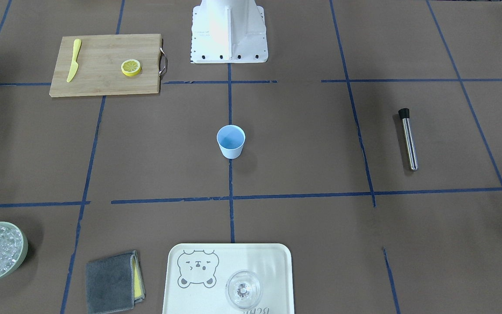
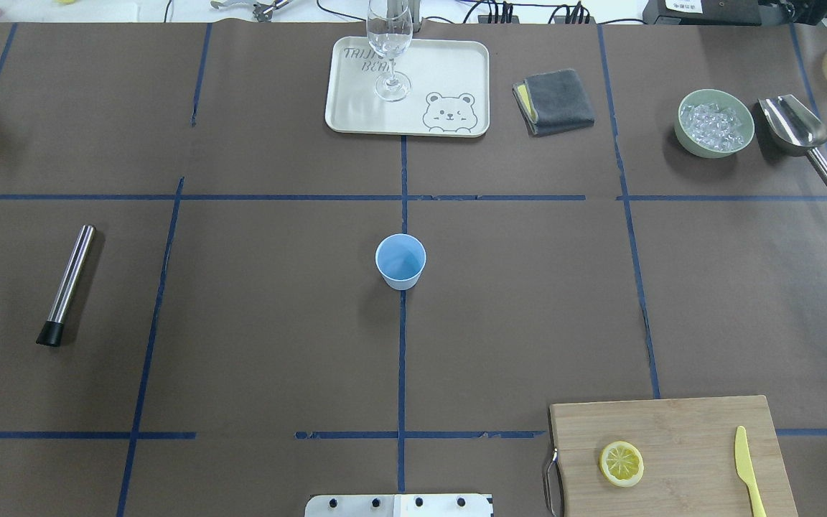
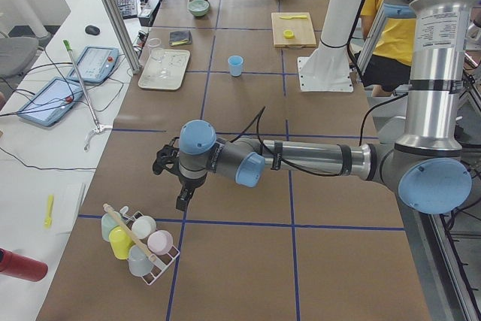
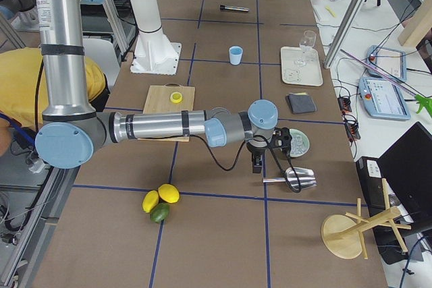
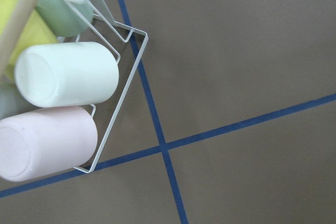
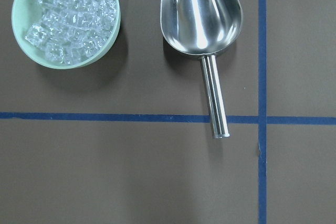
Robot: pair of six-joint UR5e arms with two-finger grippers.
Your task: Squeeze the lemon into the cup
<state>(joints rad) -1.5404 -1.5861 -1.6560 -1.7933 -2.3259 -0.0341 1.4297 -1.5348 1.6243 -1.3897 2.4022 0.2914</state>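
Note:
The light-blue cup [image 1: 231, 141] stands upright at the table's middle, also in the overhead view [image 2: 400, 261]. One lemon slice [image 1: 131, 67] lies flat on the wooden cutting board [image 1: 103, 83], near the robot's right front [image 2: 622, 463]. A second slice is not in view. My left gripper [image 3: 183, 201] hangs over the table's left end beside a wire rack of cups [image 3: 139, 242]. My right gripper [image 4: 256, 164] hangs over the right end near the ice bowl [image 4: 297, 142] and metal scoop [image 4: 293, 178]. Both show only in side views, so I cannot tell whether they are open or shut.
A yellow knife [image 2: 749, 470] lies on the board. A steel muddler [image 2: 67, 283] lies on the left. At the far edge are a tray [image 2: 449, 72] with a clear glass [image 2: 390, 43] and a grey cloth [image 2: 553, 100]. Whole lemons and a lime [image 4: 159, 202] lie at the right end.

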